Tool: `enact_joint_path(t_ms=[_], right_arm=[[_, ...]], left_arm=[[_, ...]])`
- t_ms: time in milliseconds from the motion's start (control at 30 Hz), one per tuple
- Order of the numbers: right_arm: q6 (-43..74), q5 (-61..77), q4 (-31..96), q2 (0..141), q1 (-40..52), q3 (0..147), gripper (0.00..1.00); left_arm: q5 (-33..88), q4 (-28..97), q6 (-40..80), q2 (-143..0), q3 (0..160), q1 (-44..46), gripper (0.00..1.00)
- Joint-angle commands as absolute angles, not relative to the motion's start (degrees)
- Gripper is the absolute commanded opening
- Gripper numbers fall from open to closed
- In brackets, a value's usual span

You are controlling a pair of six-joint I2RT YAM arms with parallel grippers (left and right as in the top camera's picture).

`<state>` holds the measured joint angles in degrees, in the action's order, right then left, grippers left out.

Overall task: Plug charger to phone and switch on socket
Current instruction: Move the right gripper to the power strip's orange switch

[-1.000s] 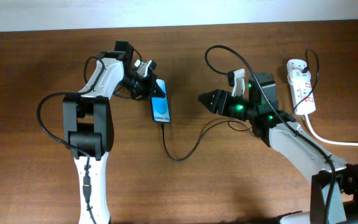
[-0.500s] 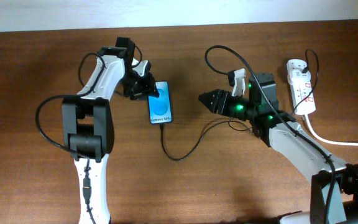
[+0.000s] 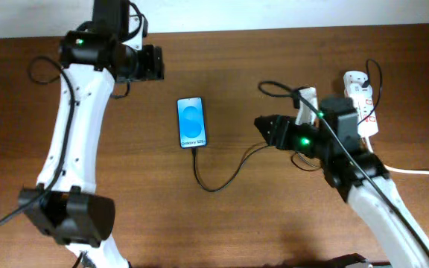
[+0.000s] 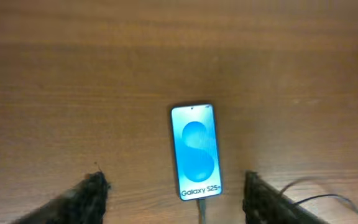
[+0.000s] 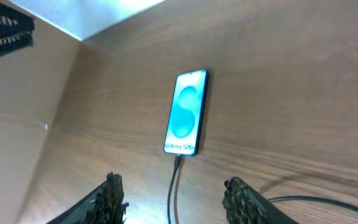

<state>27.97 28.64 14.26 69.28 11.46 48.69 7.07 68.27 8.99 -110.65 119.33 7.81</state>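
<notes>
One phone (image 3: 191,123), one charger (image 3: 198,176), one socket (image 3: 365,104).

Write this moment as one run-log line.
left claw: open, empty | right claw: open, empty | phone: flat, screen up | charger: tip at phone's bottom edge | socket: untouched

The phone (image 3: 191,123) has a light blue screen with a darker blue S shape, dark lettering at its 6 o'clock end and dark edges. The charger (image 5: 173,190) is thin and black. The table (image 3: 274,231) is reddish-brown wood streaked with fine darker grain. Toward 2 o'clock in the overhead view, the socket (image 3: 362,104) is white with small red marks, and its thick cord (image 3: 415,171) is white too. The left arm (image 3: 73,112) and right arm (image 3: 378,201) are white with black joints, each with a green light.
</notes>
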Motion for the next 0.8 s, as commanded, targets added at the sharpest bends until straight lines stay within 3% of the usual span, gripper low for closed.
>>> enact_joint_path(t_ms=[0,67,267,500,633,767], right_arm=[[25.71,20.8,20.05,61.54,11.33,50.15,0.55],[22.63,18.35,31.88,58.24,7.6,56.73,0.58],[19.86,17.96,40.75,58.11,-7.94,62.24,0.65],[18.83,17.37,37.76,70.06,-27.49,62.22,0.67],[16.99,32.05,29.06,75.26,-35.44,62.63,0.67],[24.75,32.93,21.67,76.34,-43.4,64.31,0.66]], left_arm=[[6.79,68.86,9.13,-109.47,119.59,7.46,0.91],[6.79,69.32,9.13,-109.47,119.57,7.46,1.0],[6.76,69.32,9.13,-109.47,119.57,7.46,1.0],[6.76,69.32,9.13,-109.47,119.57,7.46,1.0],[6.76,69.32,9.13,-109.47,119.57,7.46,0.99],[6.76,69.32,9.13,-109.47,119.57,7.46,0.99]])
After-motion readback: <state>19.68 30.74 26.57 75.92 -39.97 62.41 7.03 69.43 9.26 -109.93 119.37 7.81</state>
